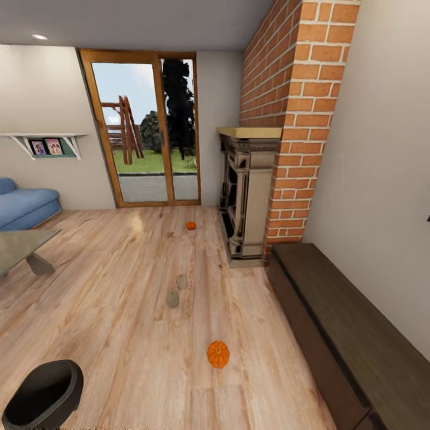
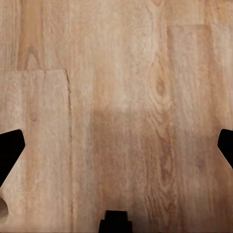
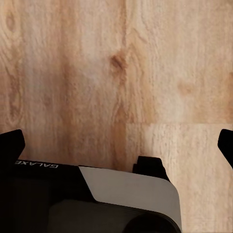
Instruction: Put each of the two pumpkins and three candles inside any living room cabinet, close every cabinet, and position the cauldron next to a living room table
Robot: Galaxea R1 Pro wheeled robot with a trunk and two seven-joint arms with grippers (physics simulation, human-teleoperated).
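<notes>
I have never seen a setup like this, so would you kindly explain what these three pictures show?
A simulated two-armed wheeled robot took them. The head camera looks over a living room: two small ribbed orange pumpkins, near and far, and two small grey-beige lumps, possibly candles, lie on the wooden plank floor. A black cauldron sits nearby; the long dark-brown cabinet lines the wall. Each wrist camera looks down at floor between open, empty grippers: left gripper, right gripper.
</notes>
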